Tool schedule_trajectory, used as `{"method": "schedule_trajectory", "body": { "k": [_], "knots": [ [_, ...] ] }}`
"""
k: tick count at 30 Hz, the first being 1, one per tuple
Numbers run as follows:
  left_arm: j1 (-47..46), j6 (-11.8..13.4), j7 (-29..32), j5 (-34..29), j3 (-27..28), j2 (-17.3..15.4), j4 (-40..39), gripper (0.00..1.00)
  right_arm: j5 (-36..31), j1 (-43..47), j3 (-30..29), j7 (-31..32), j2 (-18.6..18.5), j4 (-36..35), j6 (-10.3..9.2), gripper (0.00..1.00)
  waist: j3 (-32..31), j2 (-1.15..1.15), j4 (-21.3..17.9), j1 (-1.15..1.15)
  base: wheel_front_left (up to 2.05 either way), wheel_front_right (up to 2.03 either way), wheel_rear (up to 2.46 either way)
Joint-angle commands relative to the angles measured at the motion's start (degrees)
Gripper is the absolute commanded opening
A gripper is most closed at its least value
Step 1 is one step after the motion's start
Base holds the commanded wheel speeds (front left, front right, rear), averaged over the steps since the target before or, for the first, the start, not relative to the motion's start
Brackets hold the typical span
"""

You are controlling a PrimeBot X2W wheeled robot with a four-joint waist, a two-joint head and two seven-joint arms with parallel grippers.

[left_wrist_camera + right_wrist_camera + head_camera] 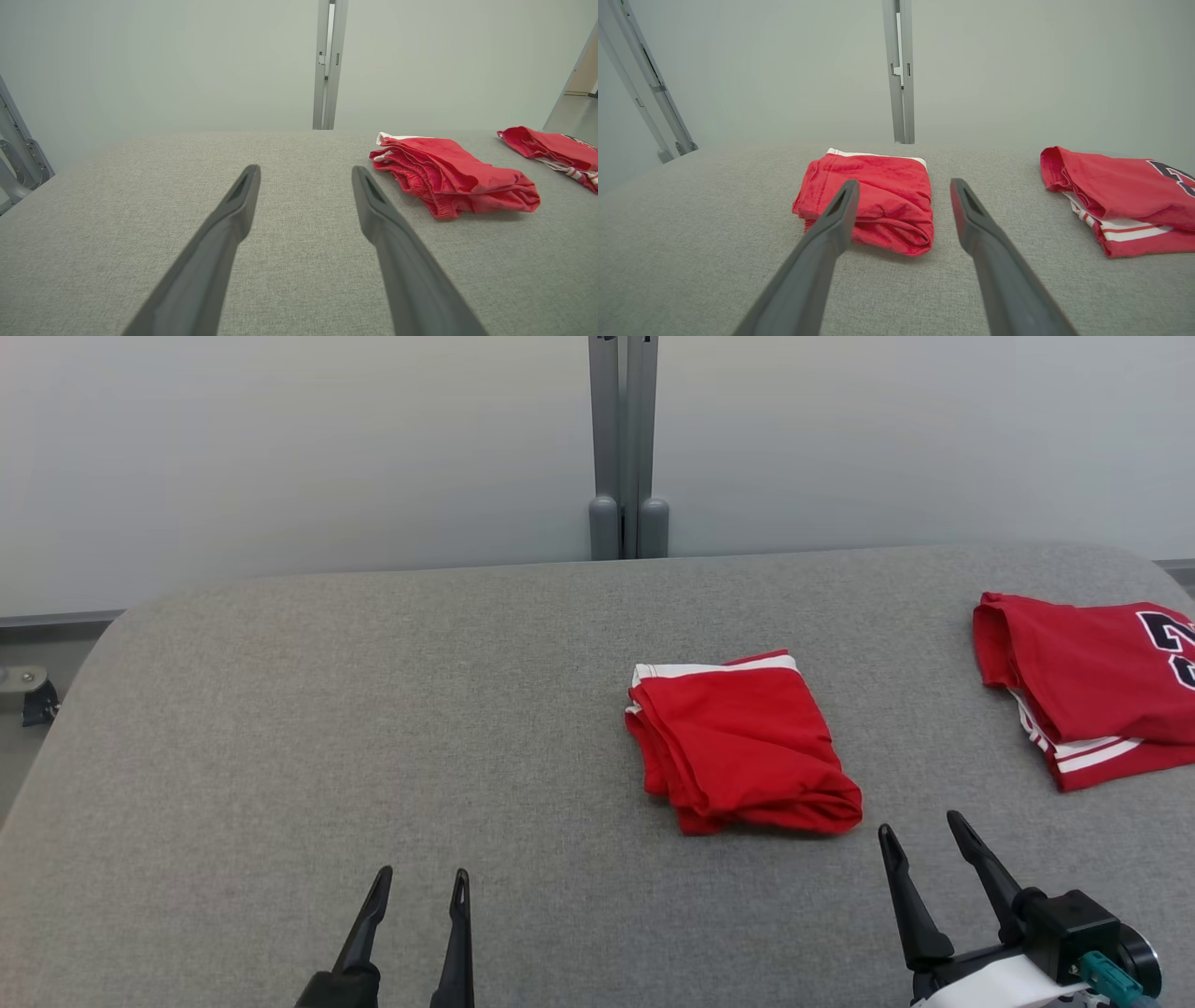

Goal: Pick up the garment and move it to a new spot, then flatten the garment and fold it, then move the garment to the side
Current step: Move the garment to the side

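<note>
Head view: left gripper [422,873] and right gripper [920,822] gape empty over the table [373,709], the right near the folded garment [742,742]. Right wrist view puts that garment just past its fingers [822,242]; a jersey [1083,681] lies farther right.

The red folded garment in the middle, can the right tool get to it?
Probably yes. The right tool is open, just short of the folded garment, with only bare table between.
</note>
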State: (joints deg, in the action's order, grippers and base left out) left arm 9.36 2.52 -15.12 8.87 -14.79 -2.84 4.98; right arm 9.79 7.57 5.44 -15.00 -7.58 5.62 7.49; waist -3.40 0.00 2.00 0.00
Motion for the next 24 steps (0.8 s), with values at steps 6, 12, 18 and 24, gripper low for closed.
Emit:
{"method": "schedule_trajectory", "body": {
  "k": [6, 12, 18, 24],
  "knots": [
    [-1.19, -0.91, 0.00, -0.18, -0.34, -0.12, -0.49, 1.00, -0.13, -0.72, 0.23, -0.21, -0.36, -0.65, -0.01, 1.00, 1.86, 0.00, 0.77, 0.00, 0.00, 0.00, 0.00],
    [-2.26, -1.22, 0.00, 0.19, -0.77, -0.12, -0.92, 1.00, 2.31, -3.65, 0.97, -0.21, -1.91, 1.21, -0.01, 1.00, 4.53, 0.00, 1.53, 0.00, 0.00, 0.00, 0.00],
    [-4.66, -1.57, 0.00, 0.45, -1.67, -0.12, -1.48, 1.00, 10.14, -11.08, 4.46, -0.21, -5.55, 6.75, -0.01, 1.00, 8.67, 0.00, 2.18, 0.00, 0.00, 0.00, 0.00],
    [-7.30, -2.42, 0.00, 1.22, -2.57, -0.12, -1.65, 1.00, 24.35, -21.94, 11.78, 1.55, -12.54, 14.96, -0.01, 1.00, 12.03, 0.00, 3.16, 0.00, 0.00, 0.00, 0.00]
  ]
}}
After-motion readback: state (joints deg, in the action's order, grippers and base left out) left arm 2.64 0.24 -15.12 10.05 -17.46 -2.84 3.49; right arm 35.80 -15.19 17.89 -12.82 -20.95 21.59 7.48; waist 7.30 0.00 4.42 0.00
